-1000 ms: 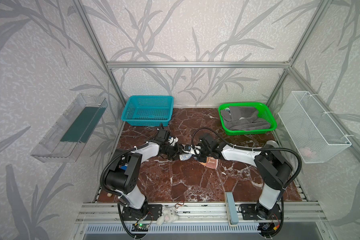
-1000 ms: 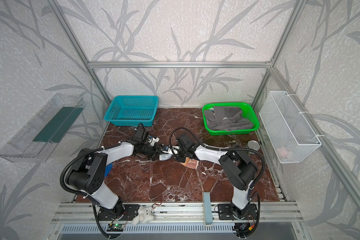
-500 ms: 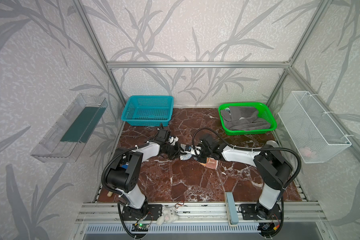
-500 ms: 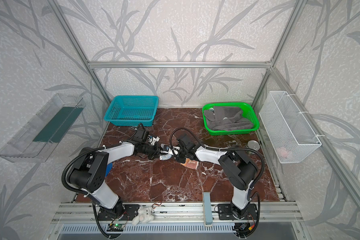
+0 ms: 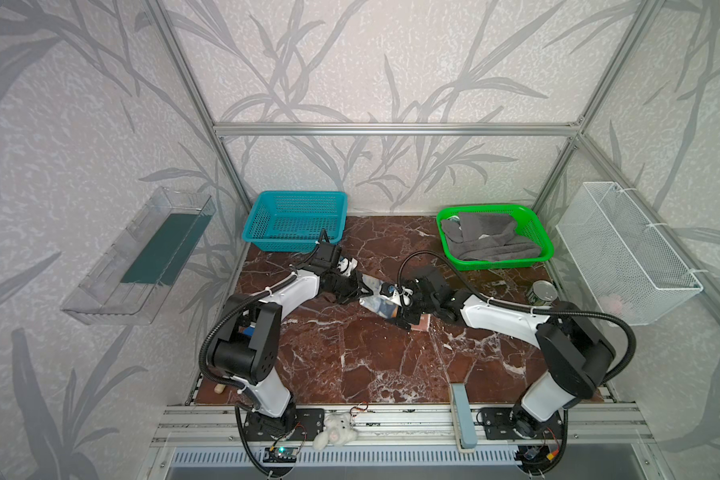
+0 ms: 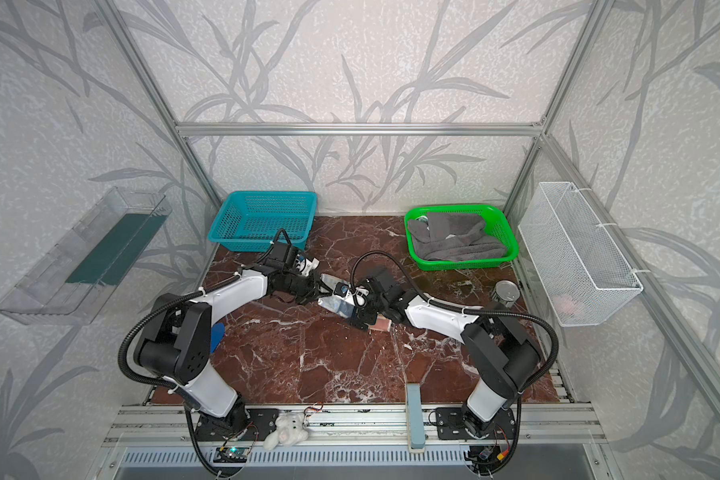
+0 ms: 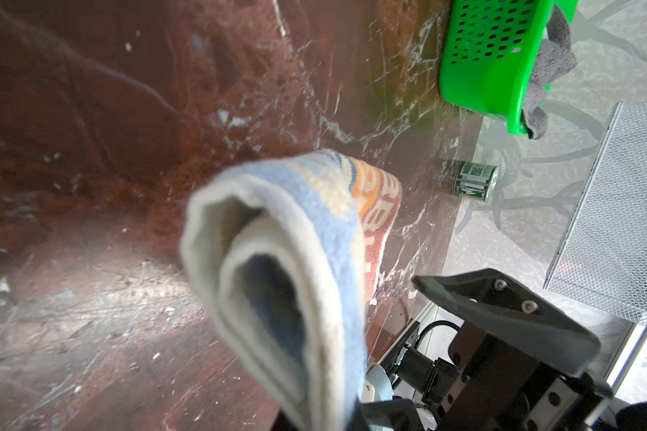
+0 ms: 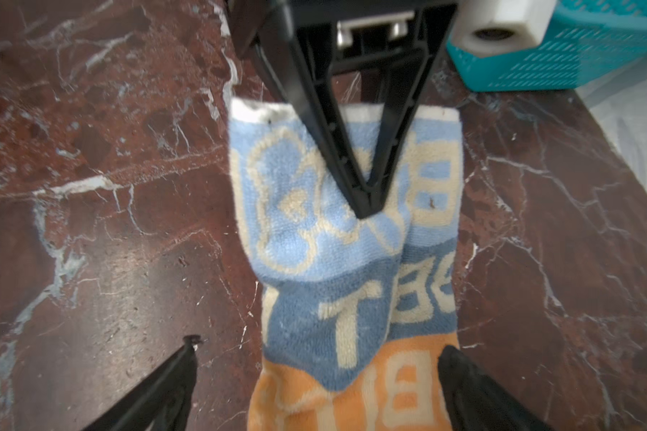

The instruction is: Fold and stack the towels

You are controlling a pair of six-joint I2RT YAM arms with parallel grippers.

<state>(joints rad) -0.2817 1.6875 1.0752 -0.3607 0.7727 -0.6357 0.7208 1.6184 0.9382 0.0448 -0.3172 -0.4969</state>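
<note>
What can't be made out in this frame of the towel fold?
- Lettered towel: orange end cut off by the right wrist view's edge; blurred in the left wrist view.
- Grey towel in the green basket: its folds hide anything beneath, in both top views.
- Pink item in the wire basket: too small, behind mesh, in both top views.

Pale walls papered with grey leaf sprays close in the left, far and right sides, braced by an aluminium frame. The counter is polished red-brown marble veined in white, and soft, even light gives it a dull sheen. A clear plastic shelf hangs on the left wall, a white wire basket on the right. Slotted aluminium rails edge the near side.
</note>
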